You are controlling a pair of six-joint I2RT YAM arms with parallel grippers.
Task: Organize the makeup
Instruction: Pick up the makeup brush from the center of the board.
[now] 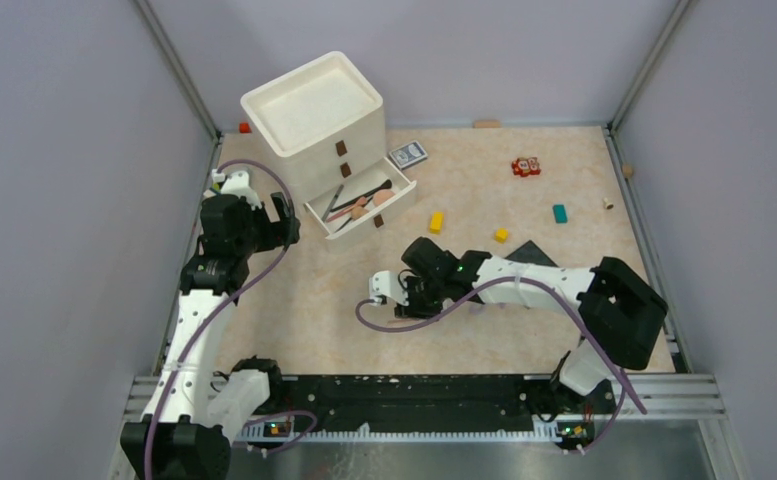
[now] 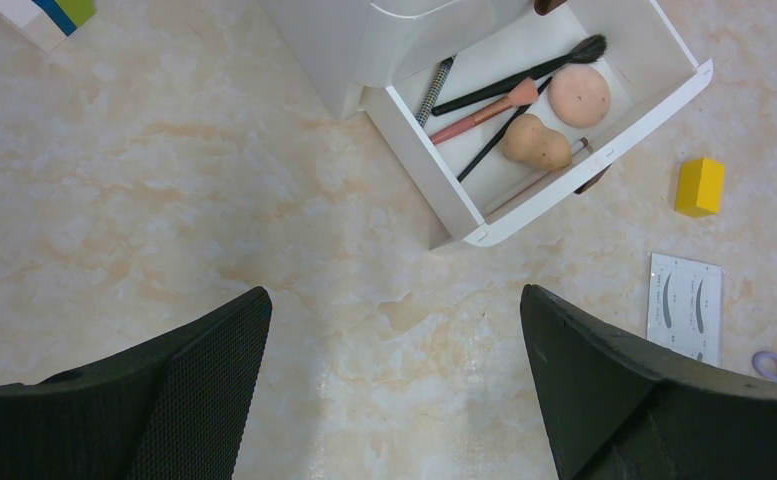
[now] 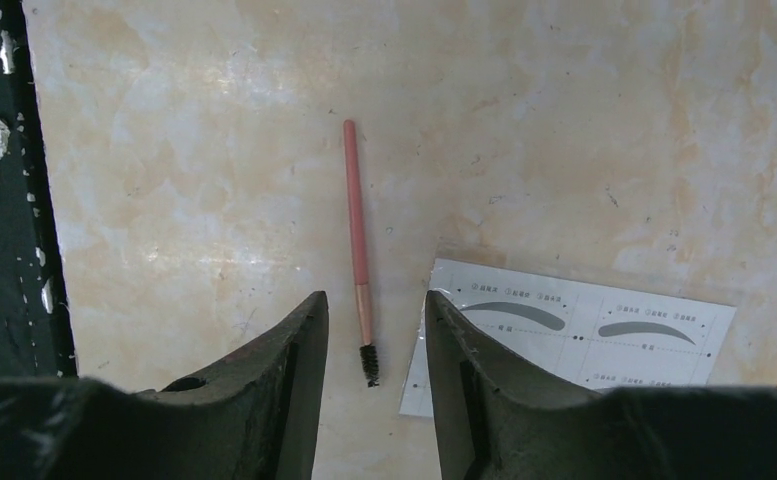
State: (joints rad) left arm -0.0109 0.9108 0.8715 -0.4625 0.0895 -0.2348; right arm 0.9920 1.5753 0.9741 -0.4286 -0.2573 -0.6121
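Right wrist view: the right end effector (image 3: 372,305) stands partly open and holds nothing. Its fingers straddle the bristle end of a thin pink brush (image 3: 355,215), which lies flat on the surface (image 3: 194,150). No contact between the fingers and the brush is evident. A white card (image 3: 574,340) lies just beside the brush, at its bristle end. Whether the card's edge touches the nearer finger or runs under it cannot be determined.

The left end effector (image 2: 392,300) hangs wide open and empty, well apart from the brush. The open drawer (image 2: 419,150), also well apart from the brush, holds a sponge (image 2: 536,142), a puff (image 2: 579,92) and several slim tools.

Probable faults from this position:

1. Card pickup. Closing the fingers may pinch or drag the card together with the brush, because the card sits so close.
2. Missed grasp. The brush is thin and flat on the surface, so the fingers may close above it or roll it aside.
3. Tilt in transit. A grip at the bristle end leaves the long handle unsupported, so it may swing down or slip out.
4. Bad placement. A tilted brush may strike the drawer wall or come to rest across it.
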